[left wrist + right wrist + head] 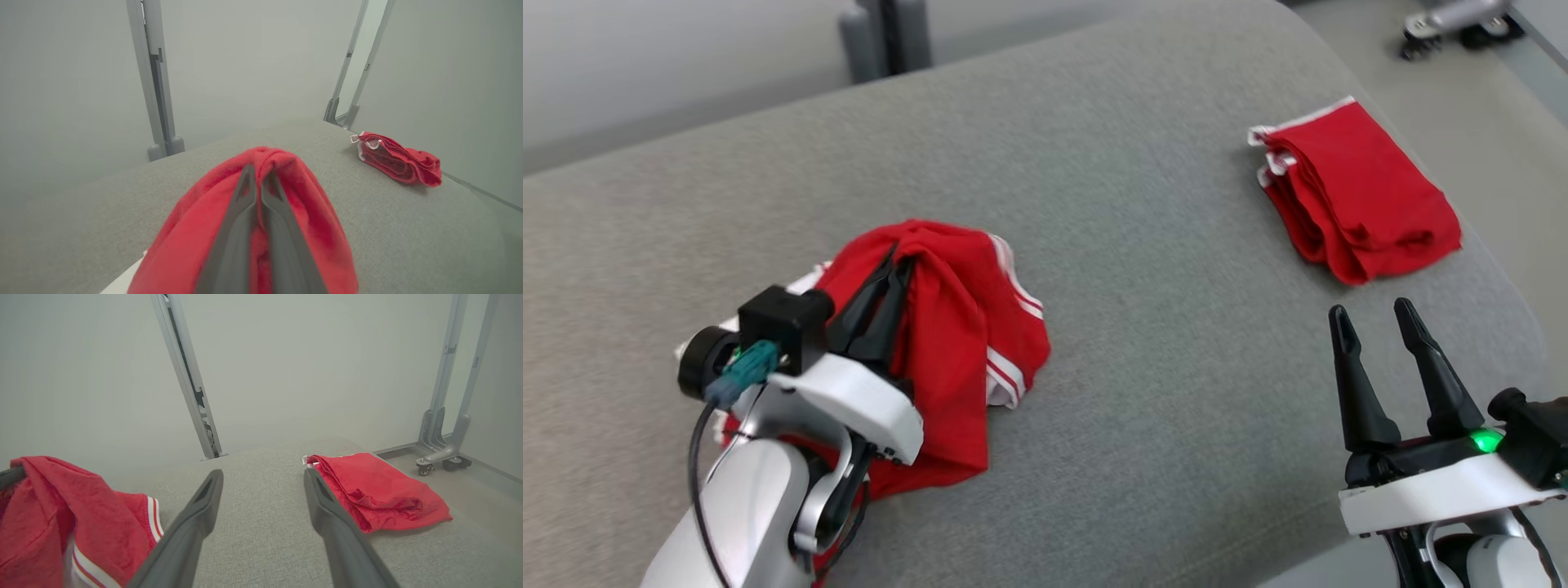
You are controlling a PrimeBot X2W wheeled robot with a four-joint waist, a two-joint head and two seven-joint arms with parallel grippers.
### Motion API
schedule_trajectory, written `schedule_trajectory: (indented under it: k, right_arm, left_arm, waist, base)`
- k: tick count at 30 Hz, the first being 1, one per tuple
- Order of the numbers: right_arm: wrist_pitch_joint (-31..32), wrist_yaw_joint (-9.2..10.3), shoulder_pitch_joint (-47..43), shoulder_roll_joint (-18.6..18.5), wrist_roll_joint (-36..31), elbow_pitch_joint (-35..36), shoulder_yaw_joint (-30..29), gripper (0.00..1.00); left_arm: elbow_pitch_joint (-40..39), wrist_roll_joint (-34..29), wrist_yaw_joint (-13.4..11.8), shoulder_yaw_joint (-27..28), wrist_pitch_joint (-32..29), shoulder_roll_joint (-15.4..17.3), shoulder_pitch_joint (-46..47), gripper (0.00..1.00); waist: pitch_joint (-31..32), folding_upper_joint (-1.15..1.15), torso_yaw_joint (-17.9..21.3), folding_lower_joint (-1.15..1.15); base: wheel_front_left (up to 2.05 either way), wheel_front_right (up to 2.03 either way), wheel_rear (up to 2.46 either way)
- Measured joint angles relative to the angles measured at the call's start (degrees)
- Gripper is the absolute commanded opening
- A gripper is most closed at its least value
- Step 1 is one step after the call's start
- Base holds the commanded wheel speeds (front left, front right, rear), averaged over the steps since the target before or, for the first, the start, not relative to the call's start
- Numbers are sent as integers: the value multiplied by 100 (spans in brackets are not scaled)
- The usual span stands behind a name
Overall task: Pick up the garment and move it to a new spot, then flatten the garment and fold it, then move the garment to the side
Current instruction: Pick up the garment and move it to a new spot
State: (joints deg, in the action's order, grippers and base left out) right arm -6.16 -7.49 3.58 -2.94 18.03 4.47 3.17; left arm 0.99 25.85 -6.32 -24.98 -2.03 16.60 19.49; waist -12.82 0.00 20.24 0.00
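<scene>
**Grey surface, garment pinched one-sided**

At 8 o'clock the left fingers clamp the crumpled red garment at its peak; the right fingers stand wide and empty at 4 o'clock. Held by one bunch, the cloth may slip out or stay twisted when spread.

The left hand hides the garment's near left part.

My left pincer and right pincer both have long black tapered fingers on a white plastic shell. Behind the left one: boxy black camera block, teal plug, thin black cable; green light at the right's base.
</scene>
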Motion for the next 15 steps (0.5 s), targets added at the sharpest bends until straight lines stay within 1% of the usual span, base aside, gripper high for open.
schedule_trajectory:
  k: [3,7,8,9,10,15]
  right_arm:
    - [-118,-1,70,1,81,-102,67,100]
    - [-255,-1,162,2,138,-241,101,100]
    - [-280,-1,180,3,149,-276,96,100]
    - [-296,-1,186,2,152,-309,83,100]
    - [-297,0,193,2,152,-337,81,100]
    - [-302,-1,270,8,87,-394,40,100]
  left_arm:
    - [601,49,133,-87,-33,-108,259,0]
    - [1335,79,334,-183,119,-252,537,0]
    - [1462,76,368,-200,188,-290,589,30]
    - [1578,75,378,-207,276,-335,644,68]
    - [1642,68,377,-212,364,-387,687,100]
    - [1739,82,475,-237,805,-539,735,100]
  waist:
    - [-252,0,205,0]
    - [-540,0,389,0]
    - [-590,0,414,0]
    - [-630,0,425,0]
    - [-650,0,417,0]
    - [-587,0,211,0]
  base:
    - [0,0,0]
    - [0,0,0]
    - [0,0,0]
    - [0,0,0]
    - [0,0,0]
    - [0,0,0]
